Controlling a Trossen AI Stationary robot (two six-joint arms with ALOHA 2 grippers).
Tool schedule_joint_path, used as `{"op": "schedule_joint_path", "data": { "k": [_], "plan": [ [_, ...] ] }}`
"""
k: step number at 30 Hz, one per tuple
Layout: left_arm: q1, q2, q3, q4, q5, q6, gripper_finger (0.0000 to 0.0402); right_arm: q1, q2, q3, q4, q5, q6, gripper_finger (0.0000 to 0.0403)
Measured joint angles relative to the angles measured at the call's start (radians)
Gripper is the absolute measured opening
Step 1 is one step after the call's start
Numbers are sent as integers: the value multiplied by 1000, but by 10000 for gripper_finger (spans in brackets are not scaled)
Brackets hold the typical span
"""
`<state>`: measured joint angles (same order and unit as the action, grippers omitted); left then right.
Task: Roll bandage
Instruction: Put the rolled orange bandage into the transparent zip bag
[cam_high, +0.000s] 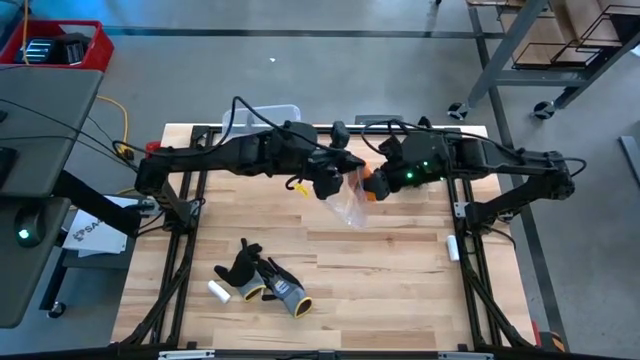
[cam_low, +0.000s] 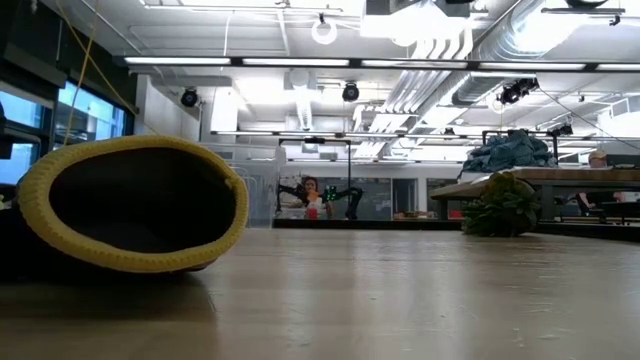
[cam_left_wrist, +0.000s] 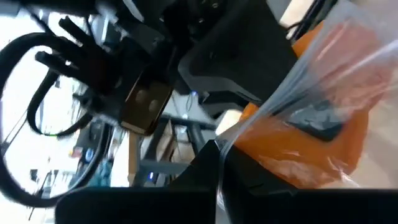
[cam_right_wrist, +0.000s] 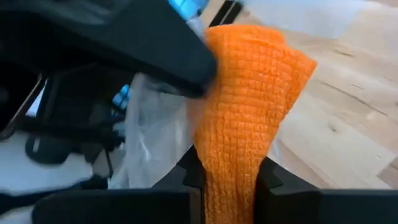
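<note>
Bandage (cam_right_wrist: 245, 118) first: it is bright orange, waffle-textured fabric, and it sits pinched between my right fingers, which are closed on it, held up over the middle of the table (cam_high: 400, 290) toward twelve o'clock. Its other end is inside a clear plastic bag (cam_high: 354, 200), which hangs crumpled at about eight o'clock from the orange. My left gripper (cam_left_wrist: 217, 180) is shut tight on that bag's film, seen as a pleat of plastic running down into the jaws. I judge this split is deliberate: one hand anchors the wrapper while my right gripper (cam_right_wrist: 230, 180) draws the cloth free, since it cannot be rolled while bagged. How much fabric is in the bag I cannot tell; the left wrist view shows orange bulk and a dark patch through the film.

Farther out, at about seven o'clock on the table, a pair of black-grey-yellow gloves (cam_high: 262, 280) lies in a heap with a small white cylinder (cam_high: 218, 292) just beside it. The left part of the low view is largely filled by one glove's yellow cuff (cam_low: 130, 205). A clear bin (cam_high: 268, 113) stands at the table's far edge.
</note>
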<state>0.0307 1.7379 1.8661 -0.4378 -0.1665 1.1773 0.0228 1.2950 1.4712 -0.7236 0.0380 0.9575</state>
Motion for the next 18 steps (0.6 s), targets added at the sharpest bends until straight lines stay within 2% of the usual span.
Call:
{"op": "schedule_joint_path", "data": {
  "k": [4, 13, 18],
  "plan": [
    [1, 16, 2, 0, 23, 6, 0, 4, 0, -1, 39, -41, -64, 51],
    [8, 37, 1, 21, 64, 25, 0, -12, -3, 0, 89, -167, -101, 176],
    [6, 48, -1, 35, 64, 37, 0, -17, -3, 3, 67, -180, -139, 214]
  ]
}}
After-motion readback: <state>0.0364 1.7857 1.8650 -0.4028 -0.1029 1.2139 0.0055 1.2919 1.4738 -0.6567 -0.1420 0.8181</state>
